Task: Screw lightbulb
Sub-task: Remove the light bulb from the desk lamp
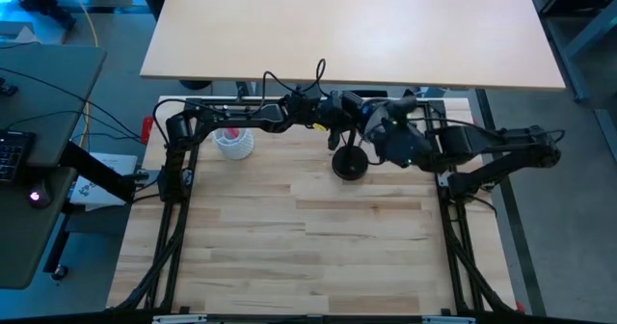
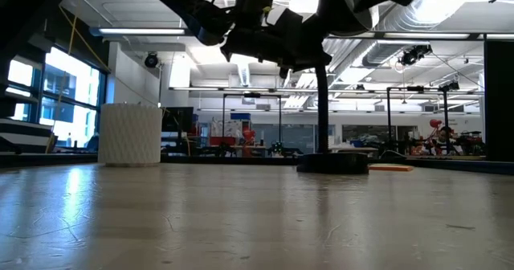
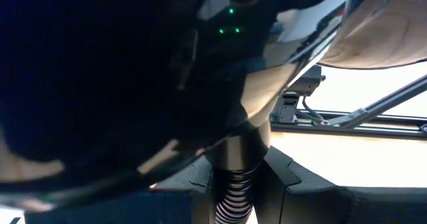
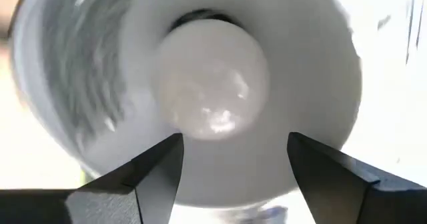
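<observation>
A black desk lamp stands on its round base (image 1: pixel 349 163) at the table's far middle, its stem (image 2: pixel 323 109) upright. My left gripper (image 3: pixel 235 181) reaches in from the left and is shut on the lamp's neck under the glossy black shade (image 3: pixel 133 84). The white frosted lightbulb (image 4: pixel 213 84) sits in the socket at the middle of the shade's white inside (image 4: pixel 313 71). My right gripper (image 4: pixel 235 151) comes from the right and faces into the shade. It is open, its fingertips short of the bulb and touching nothing. My left gripper pinches the lamp's ribbed silvery neck (image 3: pixel 233 197) between its two fingers, just below where the neck joins the shade. The fingers come nearly level from the table's left and lie across the neck. The lamp stays standing on its base on the table.
A white textured cup (image 1: pixel 233 143) holding pink items stands on the table at the far left, beneath my left arm. The near half of the wooden table (image 1: pixel 308 256) lies in front of the lamp. A second, lighter table (image 1: pixel 347 25) stands beyond the far edge.
</observation>
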